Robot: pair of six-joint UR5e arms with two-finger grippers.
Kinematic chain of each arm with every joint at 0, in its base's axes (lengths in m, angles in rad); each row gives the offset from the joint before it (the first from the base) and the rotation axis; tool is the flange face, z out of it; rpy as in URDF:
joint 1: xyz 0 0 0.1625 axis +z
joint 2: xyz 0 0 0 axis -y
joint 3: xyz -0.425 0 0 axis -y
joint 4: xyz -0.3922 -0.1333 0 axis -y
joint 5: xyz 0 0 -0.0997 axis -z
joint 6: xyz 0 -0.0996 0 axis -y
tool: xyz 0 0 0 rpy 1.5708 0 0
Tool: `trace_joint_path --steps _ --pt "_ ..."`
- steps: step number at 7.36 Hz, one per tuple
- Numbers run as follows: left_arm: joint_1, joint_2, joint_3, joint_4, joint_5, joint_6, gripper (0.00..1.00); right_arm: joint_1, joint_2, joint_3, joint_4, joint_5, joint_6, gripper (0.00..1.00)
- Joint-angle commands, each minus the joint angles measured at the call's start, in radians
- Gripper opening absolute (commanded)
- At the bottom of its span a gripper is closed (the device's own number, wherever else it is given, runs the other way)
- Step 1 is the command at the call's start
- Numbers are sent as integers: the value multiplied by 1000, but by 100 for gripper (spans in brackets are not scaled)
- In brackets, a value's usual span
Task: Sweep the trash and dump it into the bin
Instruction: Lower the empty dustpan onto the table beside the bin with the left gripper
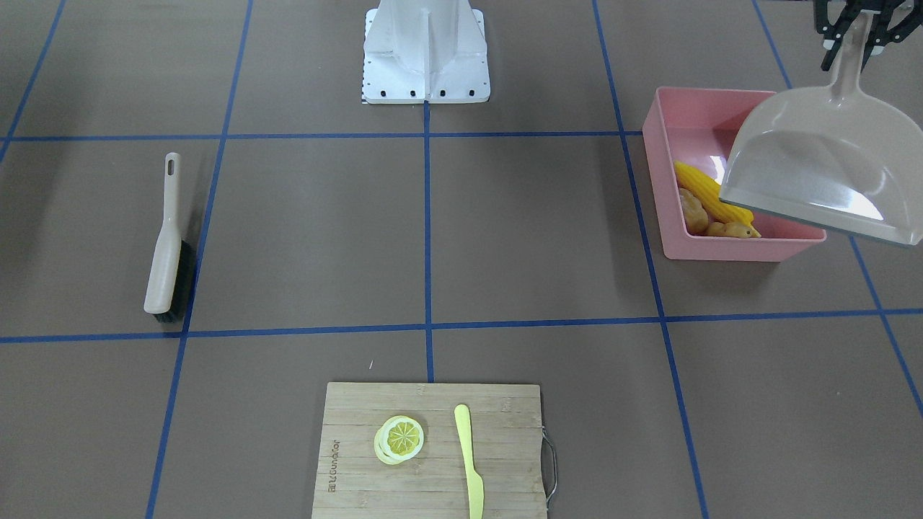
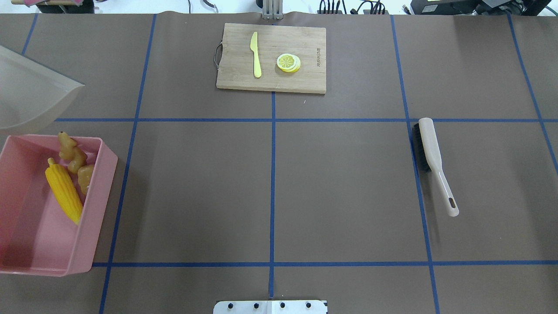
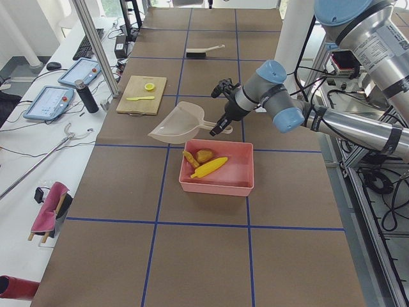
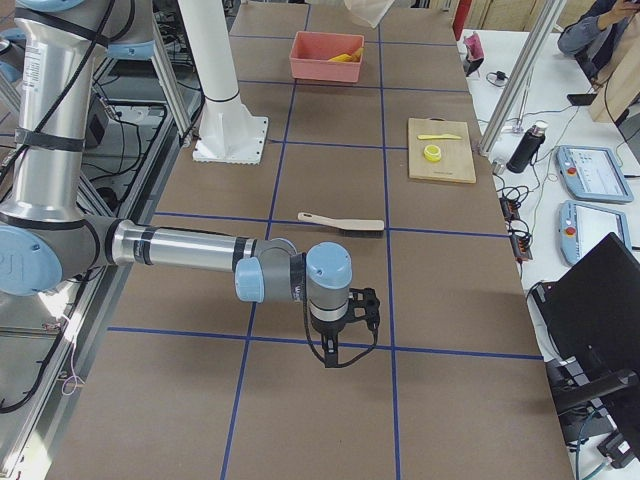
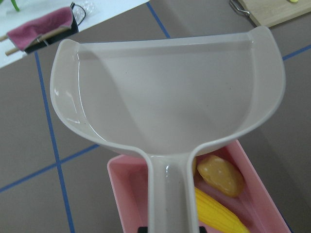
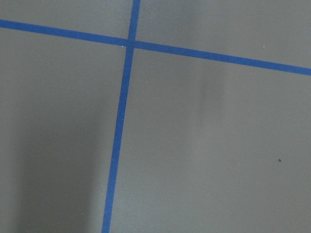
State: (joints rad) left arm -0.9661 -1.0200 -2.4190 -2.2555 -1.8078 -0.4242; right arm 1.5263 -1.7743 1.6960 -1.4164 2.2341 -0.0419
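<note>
The left gripper (image 1: 858,32) is clenched on the handle of the beige dustpan (image 1: 822,169), held above the pink bin (image 1: 667,155). Corn cob (image 2: 64,191), potato (image 5: 220,175) and ginger root (image 2: 71,151) lie inside the bin. The right gripper (image 4: 345,330) hangs over bare table well away from the bin; it is open.

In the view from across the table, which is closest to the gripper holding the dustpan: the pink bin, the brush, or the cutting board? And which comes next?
Measured from the left gripper, at that view's top right:
1. Pink bin, just below it, on the same side.
2. Cutting board, at the table's near edge, middle.
3. Brush, far across on the opposite side.
</note>
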Motion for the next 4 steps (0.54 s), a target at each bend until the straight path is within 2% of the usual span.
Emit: trace_joint_path --steps 1,2,4 --pt "155 -226 134 -15 16 50 0 0 -1 -1 4 -2 -1 100" --pt "235 -311 190 -18 16 97 0 0 -2 1 -1 8 5 100" --pt "320 -461 351 -91 13 339 0 0 -2 5 4 9 4 100"
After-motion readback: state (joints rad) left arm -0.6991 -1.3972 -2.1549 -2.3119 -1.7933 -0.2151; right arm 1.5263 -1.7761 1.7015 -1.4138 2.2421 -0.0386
